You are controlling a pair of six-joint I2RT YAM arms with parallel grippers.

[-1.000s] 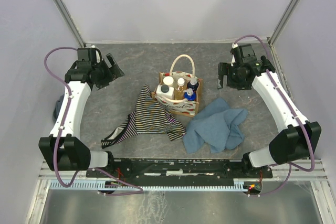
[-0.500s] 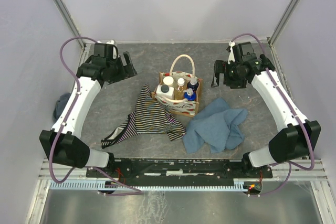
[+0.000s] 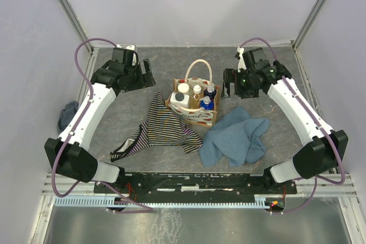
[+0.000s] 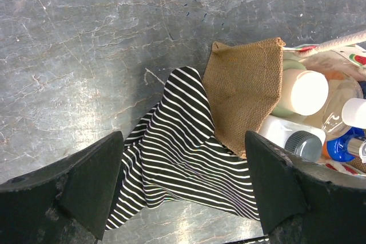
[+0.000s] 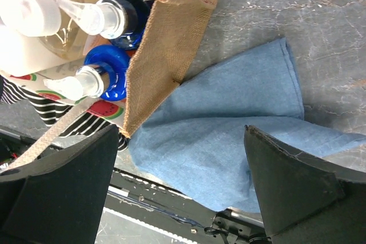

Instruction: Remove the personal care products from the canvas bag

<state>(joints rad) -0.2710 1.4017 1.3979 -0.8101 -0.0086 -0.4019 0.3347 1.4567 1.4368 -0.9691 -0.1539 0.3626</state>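
Bottles (image 3: 183, 90) unmoved in canvas bag (image 3: 197, 117); left arm (image 3: 96, 104), right arm (image 3: 297, 104) nearer.

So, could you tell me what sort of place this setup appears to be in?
Probably a lab test cell rather than a home: plain pale walls on metal frame posts box in a grey table, and the canvas bag of bottles looks staged between the left arm and right arm.

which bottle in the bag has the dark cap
The squat white bottle, in the corner of the canvas bag beside the striped garment. Its ribbed grey cap is the only dark one; the other visible tops are white or clear.
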